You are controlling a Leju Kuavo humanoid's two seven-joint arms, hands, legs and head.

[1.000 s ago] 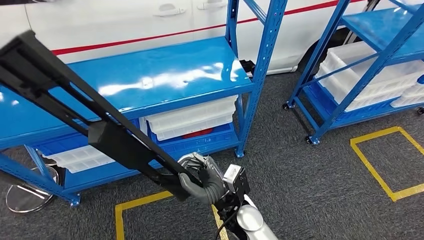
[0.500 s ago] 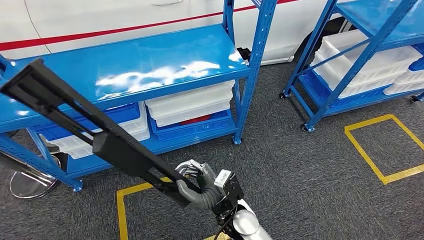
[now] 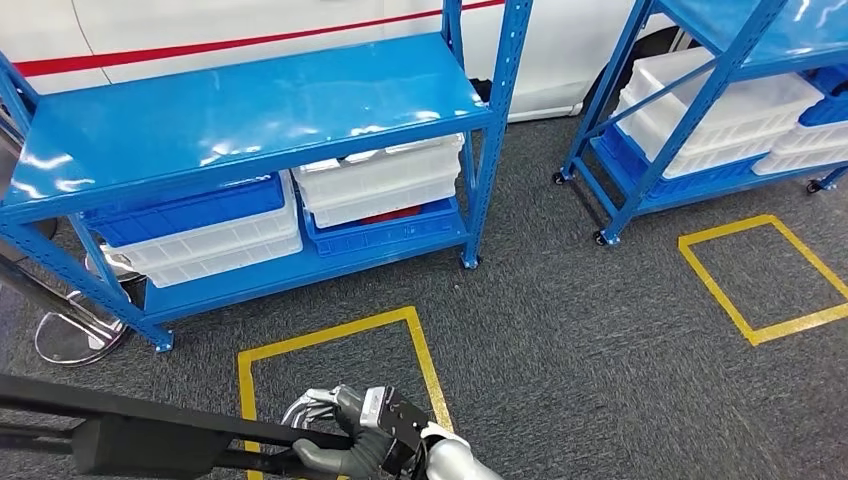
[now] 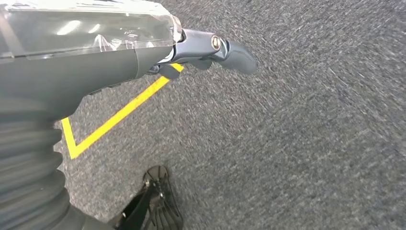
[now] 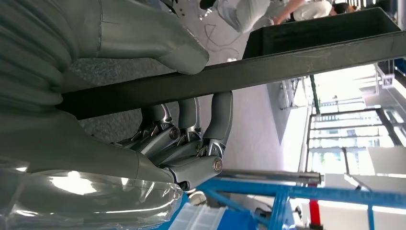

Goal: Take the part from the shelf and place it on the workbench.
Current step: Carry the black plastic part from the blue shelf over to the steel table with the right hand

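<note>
the right hand (image 3: 345, 445) grips one long black metal part (image 3: 140, 440) near its end, fingers (image 5: 210, 129) curled under the bar and thumb over the top; the part lies nearly level, running from the hand toward the lower left edge of the head view, off the blue shelf (image 3: 240, 120) and above the grey carpet (image 3: 570, 350). the shelf's top deck is bare; its lower level holds stacked bins: four white (image 3: 385, 185) and two blue (image 3: 190, 210) can be made out. a second blue shelf (image 3: 700, 90) stands well apart to the right with further white bins (image 3: 715, 110); open carpet lies between the two. two yellow tape squares mark the floor, one (image 3: 330, 345) just beside the hand, one (image 3: 765, 280) before the second shelf. the left hand (image 4: 143, 52) hangs over carpet, fingers (image 4: 234, 52) extended, holding nothing. no legible writing.
</note>
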